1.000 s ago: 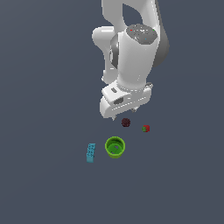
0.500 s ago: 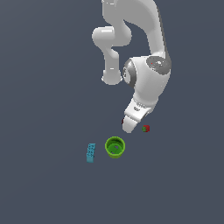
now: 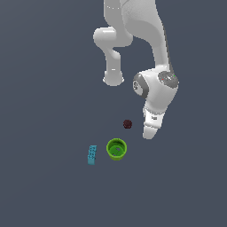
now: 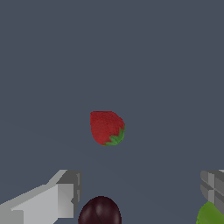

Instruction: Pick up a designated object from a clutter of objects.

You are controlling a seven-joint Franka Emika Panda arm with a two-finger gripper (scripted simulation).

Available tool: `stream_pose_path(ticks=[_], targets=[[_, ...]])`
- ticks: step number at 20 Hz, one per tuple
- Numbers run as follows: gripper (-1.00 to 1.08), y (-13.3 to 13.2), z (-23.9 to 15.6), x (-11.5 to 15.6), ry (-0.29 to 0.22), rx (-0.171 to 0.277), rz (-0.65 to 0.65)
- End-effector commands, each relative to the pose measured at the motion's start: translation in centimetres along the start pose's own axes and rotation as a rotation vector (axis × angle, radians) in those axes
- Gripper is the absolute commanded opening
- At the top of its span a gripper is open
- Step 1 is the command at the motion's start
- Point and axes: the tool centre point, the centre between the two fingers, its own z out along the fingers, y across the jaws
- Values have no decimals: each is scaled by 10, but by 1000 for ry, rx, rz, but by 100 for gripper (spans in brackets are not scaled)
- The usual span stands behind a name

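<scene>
red strawberry [image 4: 106,127] (green leafy top), maroon ball [image 3: 127,124], green cup [image 3: 116,149], cyan studded brick [image 3: 91,154]

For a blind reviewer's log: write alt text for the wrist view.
A small red strawberry with a green leafy top lies alone on the dark grey floor, ahead of the open gripper, untouched. Two grey fingers frame the near edge, with a dark maroon ball between them and a sliver of the green cup at the corner.
</scene>
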Motion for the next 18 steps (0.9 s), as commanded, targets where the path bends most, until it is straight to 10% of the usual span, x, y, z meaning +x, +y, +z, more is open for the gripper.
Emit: stream_pose_path(ticks=[1, 18], targets=[[100, -8, 9, 9, 9, 3, -69], [100, -24, 36, 24, 25, 9, -177]])
